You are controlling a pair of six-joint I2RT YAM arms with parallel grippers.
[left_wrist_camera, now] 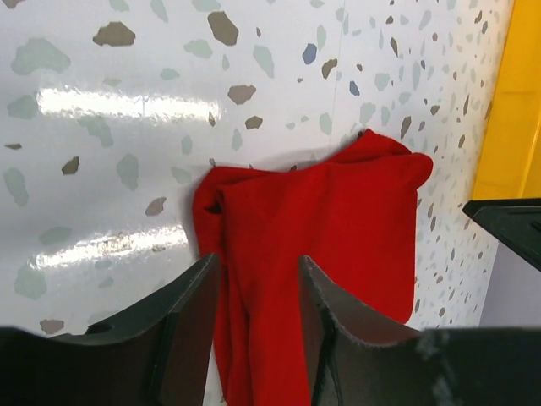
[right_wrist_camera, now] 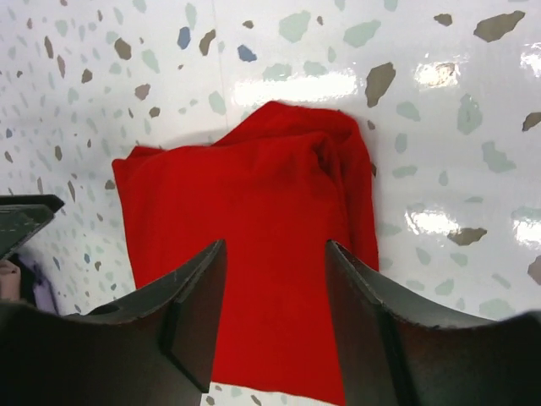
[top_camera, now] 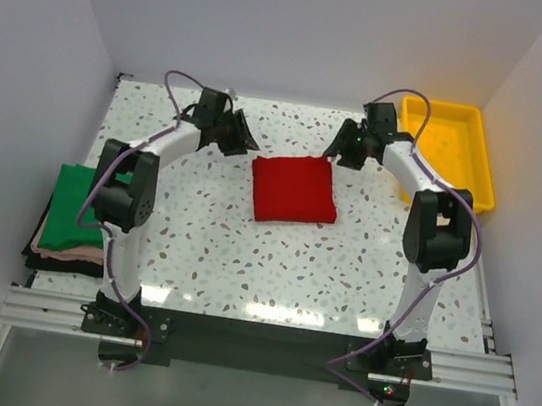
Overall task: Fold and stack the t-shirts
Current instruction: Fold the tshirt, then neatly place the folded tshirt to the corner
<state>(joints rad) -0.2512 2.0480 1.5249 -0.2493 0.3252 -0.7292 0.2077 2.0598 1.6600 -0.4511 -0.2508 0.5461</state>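
Note:
The red t-shirt (top_camera: pixel 294 188) lies folded into a small square at the middle of the table; it also shows in the left wrist view (left_wrist_camera: pixel 321 228) and the right wrist view (right_wrist_camera: pixel 254 245). The dark green t-shirt (top_camera: pixel 76 204) lies folded on top of a stack at the left edge. My left gripper (top_camera: pixel 244 141) is open and empty, above the table just beyond the red shirt's far left corner. My right gripper (top_camera: pixel 340 152) is open and empty, just beyond its far right corner. Neither touches the cloth.
A yellow plastic tray (top_camera: pixel 452 148) stands at the back right, behind the right arm. Under the green shirt the stack (top_camera: pixel 62 254) shows pink and black folded cloth. White walls close in the table on three sides.

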